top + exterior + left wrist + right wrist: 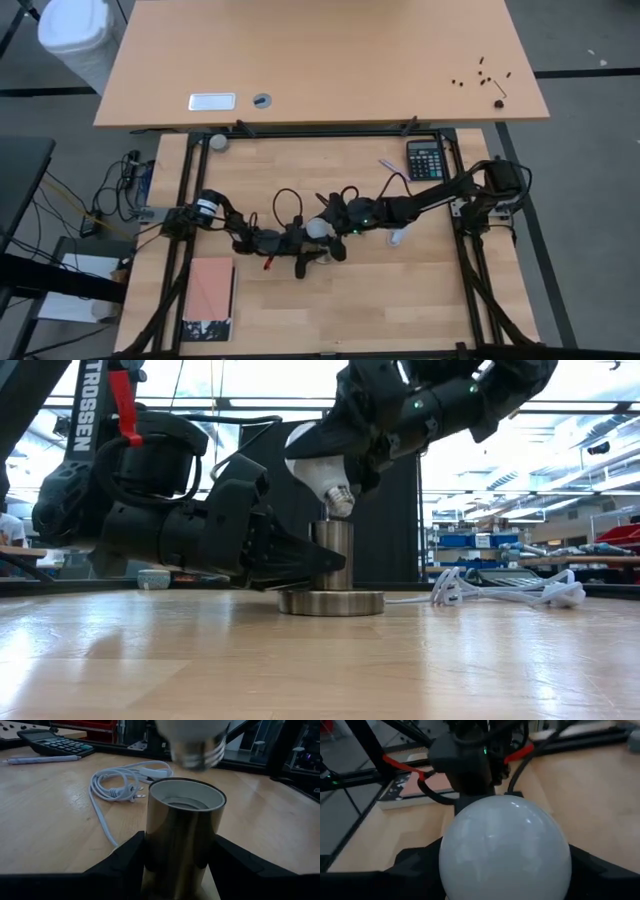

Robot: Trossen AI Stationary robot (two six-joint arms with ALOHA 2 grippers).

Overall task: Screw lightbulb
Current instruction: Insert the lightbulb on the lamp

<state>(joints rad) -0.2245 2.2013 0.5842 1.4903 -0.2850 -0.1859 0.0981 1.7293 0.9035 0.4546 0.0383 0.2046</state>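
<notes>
The white lightbulb (312, 458) hangs tilted in the air with my right gripper (505, 870) shut on its globe. Its grey screw base (339, 501) points down and stands just above the open top of a brass socket tube (183, 830). The tube rises upright from a round metal foot (331, 602) that rests flat on the table. My left gripper (183, 865) is shut on the tube, reaching in level from the table's left. In the high view both grippers meet at the table's middle, around the bulb (318, 229). My left gripper pinches the socket tube's wall (150, 845) between its two fingers, one on each side, below the tube's rim. The fingers (295, 560) come level from the table's left. The tube stands upright, its foot on the table. My right gripper pinches the bulb's globe (451, 851) between its two fingers (415, 865), one on each side of its widest part. It reaches from the table's right, slanting down. The bulb is lifted clear, tilted, with its screw base lowest, above the socket's mouth.
The socket's white cord (117, 785) lies coiled on the table to the right (500, 592). A calculator (426, 159) and a pen (42, 759) lie at the far right. A pink book (208, 300) lies near left. Bare tabletop lies near the front edge.
</notes>
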